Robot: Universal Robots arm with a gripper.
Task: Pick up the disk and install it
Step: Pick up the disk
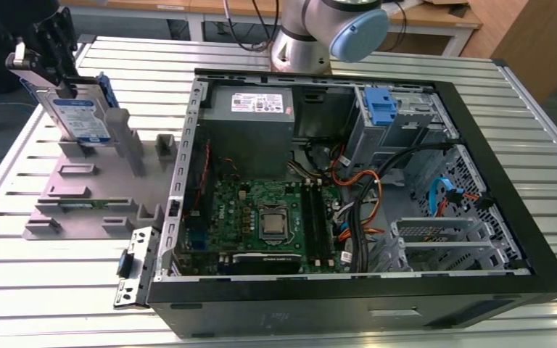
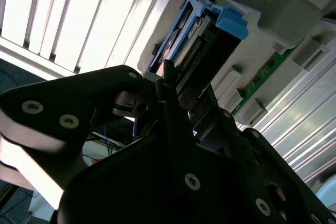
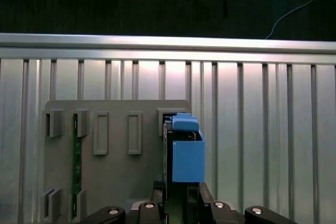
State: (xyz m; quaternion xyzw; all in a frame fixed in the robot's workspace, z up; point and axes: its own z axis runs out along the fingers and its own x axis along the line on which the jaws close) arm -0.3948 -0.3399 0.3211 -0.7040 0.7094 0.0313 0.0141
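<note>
The disk [image 1: 77,116] stands on edge on the grey fixture plate [image 1: 85,196], at the exterior view's left; its white-and-blue label faces the camera and blue rails run along its sides. My gripper [image 1: 64,85] comes down onto its top end and is shut on it. In the second wrist view the black fingers [image 2: 168,85] clamp both faces of the disk [image 2: 197,35] near its connector end. In the first wrist view the disk [image 3: 186,156] appears edge-on, its blue rail rising from my gripper [image 3: 184,195] over the fixture plate [image 3: 115,177].
The open computer case [image 1: 356,293] lies on the slatted aluminium table [image 1: 550,145] to the exterior view's right. It holds a motherboard [image 1: 259,217], a grey power supply [image 1: 249,109], cables, and a blue clip [image 1: 380,105] at the drive bay. A green memory stick [image 1: 80,205] sits in the fixture plate.
</note>
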